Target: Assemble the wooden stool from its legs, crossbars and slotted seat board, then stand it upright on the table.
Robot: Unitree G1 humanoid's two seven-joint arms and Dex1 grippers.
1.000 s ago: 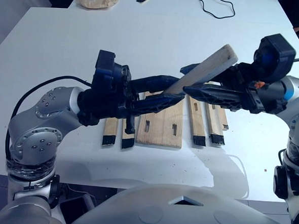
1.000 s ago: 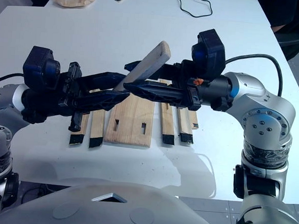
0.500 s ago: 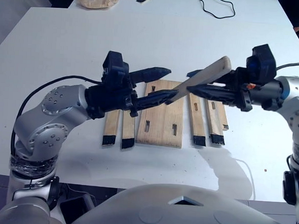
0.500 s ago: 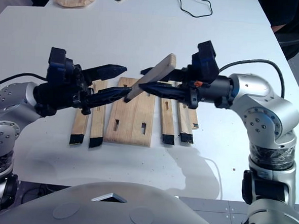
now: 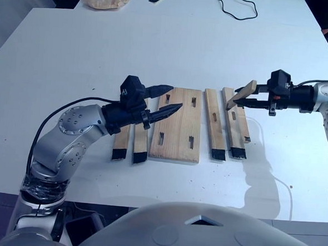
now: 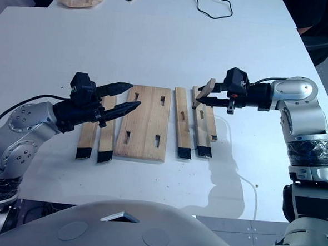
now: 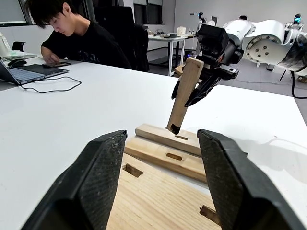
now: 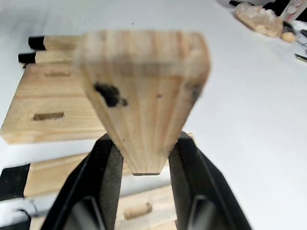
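Right of the slotted seat board [image 5: 178,124], the right gripper [image 5: 244,100] clamps a short piece, probably a crossbar [image 5: 242,93], over two black-tipped legs [image 5: 234,130]; the left gripper [image 5: 174,97] gapes above the board's left edge.

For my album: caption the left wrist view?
Open left gripper over seat board; beyond, right gripper holds a wooden piece.

The seat board [image 5: 178,124] is showing pale honey wood with straight grain. The legs [image 5: 214,125] are carrying black caps at their 6 o'clock ends. The held piece [image 8: 144,96] is displaying light grain with a dark knot mark. The left gripper [image 5: 174,97] and right gripper [image 5: 239,100] are presenting black. The table [image 5: 74,50] is presenting plain white.
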